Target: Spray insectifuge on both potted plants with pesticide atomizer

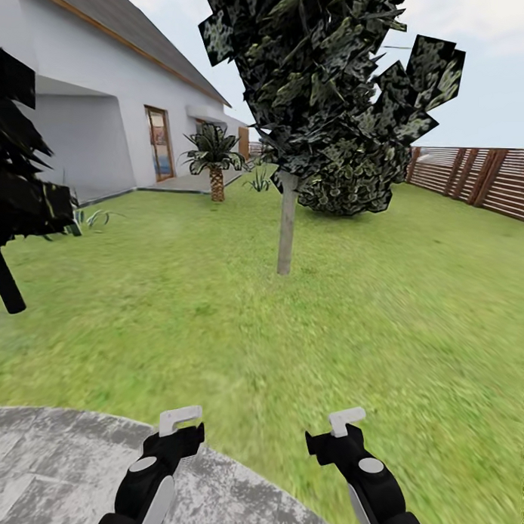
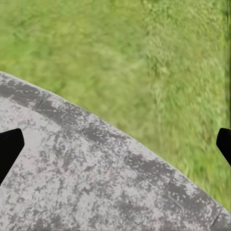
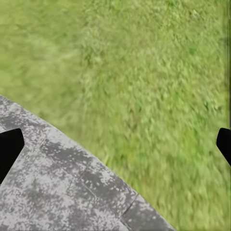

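The garden lawn [image 1: 351,318] spreads ahead of the robot, green and blurred near the camera; the mottled grey paved patio [image 1: 51,459] curves under the near left of the head view, its rounded edge meeting the grass. The left gripper [image 1: 179,419] hangs above the patio edge; the right gripper [image 1: 346,419] hangs above grass just beyond it. Each wrist view shows two dark fingertips, at the left [image 2: 8,150] and at the right [image 3: 8,149], standing wide apart with nothing between them, over the patio border. A dark-leaved tree [image 1: 321,90] on a thin grey trunk stands mid-lawn; a small palm [image 1: 214,158] stands farther back near the white house [image 1: 93,112]; a brown slatted fence [image 1: 484,179] runs along the right.
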`<state>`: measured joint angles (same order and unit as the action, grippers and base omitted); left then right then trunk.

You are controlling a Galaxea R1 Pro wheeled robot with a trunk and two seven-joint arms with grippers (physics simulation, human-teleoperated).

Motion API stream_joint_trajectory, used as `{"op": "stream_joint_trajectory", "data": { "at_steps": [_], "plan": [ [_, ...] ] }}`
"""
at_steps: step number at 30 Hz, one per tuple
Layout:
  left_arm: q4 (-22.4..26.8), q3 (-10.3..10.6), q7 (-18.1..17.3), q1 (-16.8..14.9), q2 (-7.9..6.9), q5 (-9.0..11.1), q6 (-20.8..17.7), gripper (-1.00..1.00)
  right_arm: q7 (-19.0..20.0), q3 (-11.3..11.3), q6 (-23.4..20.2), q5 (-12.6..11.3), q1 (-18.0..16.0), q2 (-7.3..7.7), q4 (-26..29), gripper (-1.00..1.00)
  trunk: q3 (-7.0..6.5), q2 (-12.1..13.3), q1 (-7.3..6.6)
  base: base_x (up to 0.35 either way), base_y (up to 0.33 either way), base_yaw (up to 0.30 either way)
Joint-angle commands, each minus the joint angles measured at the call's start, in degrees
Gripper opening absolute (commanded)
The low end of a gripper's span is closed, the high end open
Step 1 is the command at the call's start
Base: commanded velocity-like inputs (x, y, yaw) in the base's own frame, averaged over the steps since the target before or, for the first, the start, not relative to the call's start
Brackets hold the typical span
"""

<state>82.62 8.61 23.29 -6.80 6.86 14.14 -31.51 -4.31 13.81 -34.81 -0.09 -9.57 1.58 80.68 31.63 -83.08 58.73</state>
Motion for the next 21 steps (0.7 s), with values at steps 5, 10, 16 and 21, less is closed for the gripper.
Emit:
{"op": "stream_joint_trajectory", "data": {
  "at_steps": [5,10,16,21],
  "plan": [
    [0.0,0.0,0.0,-0.02,0.0,0.09,-0.03,1.0,0.0,0.0,-0.07,0.0,0.02,0.0,0.0,1.0,0.0,0.0,0.0,0.258,0.199,-0.29],
    [0.0,0.0,0.0,0.02,0.0,0.17,-0.12,1.0,0.0,-0.01,-0.08,0.0,-0.01,0.0,0.0,1.0,0.0,0.0,0.0,0.255,0.201,-0.291],
    [0.0,0.0,0.0,0.02,0.0,0.17,-0.13,1.0,0.0,-0.06,-0.08,0.0,-0.01,0.0,0.0,1.0,0.0,0.0,0.0,0.255,0.201,-0.291],
    [0.13,-0.1,0.02,0.02,-0.08,0.27,-0.1,1.0,0.0,-0.85,-0.08,0.0,-0.01,0.0,0.0,1.0,0.0,0.0,0.0,0.241,0.186,-0.291]
  ]
}}
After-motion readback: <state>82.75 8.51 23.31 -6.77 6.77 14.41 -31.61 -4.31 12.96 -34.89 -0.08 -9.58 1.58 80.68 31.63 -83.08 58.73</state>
